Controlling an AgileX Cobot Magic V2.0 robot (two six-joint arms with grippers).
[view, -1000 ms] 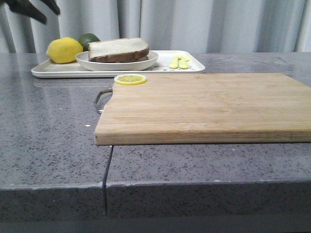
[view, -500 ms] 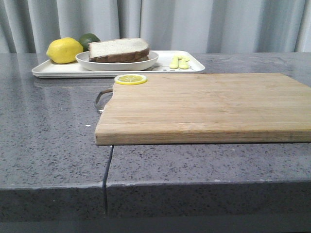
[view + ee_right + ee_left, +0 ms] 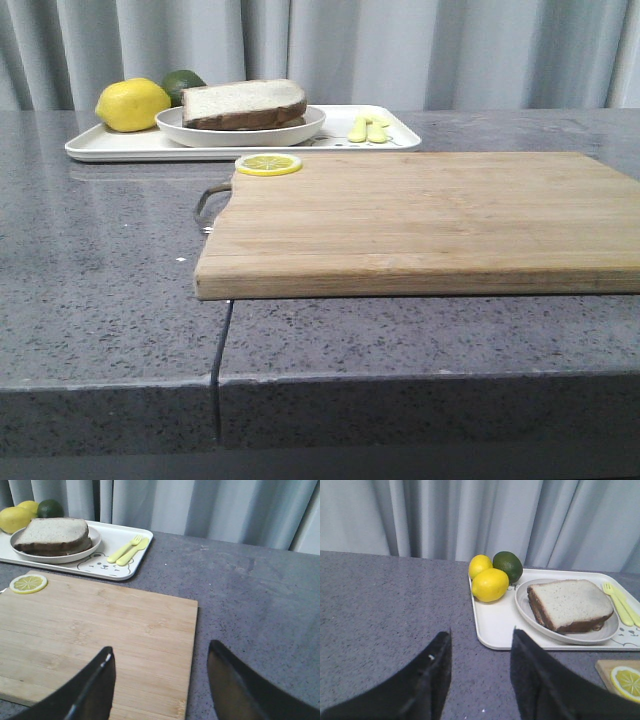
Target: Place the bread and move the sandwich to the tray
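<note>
The sandwich is a stack of brown-crusted slices in a round white dish on the white tray at the back left. The bread is its top slice; no egg shows. The stack also shows in the left wrist view and the right wrist view. My left gripper is open and empty over the grey counter, just short of the tray's near corner. My right gripper is open and empty over the right end of the cutting board. Neither gripper shows in the front view.
A wooden cutting board fills the middle of the counter, with a lemon slice at its back left corner. The tray also holds two lemons, a lime and a yellow fork and spoon. Grey curtains hang behind.
One second ago a dark gripper showed at the top left of the front view above the tray; it has left that view. The objects have not moved.
</note>
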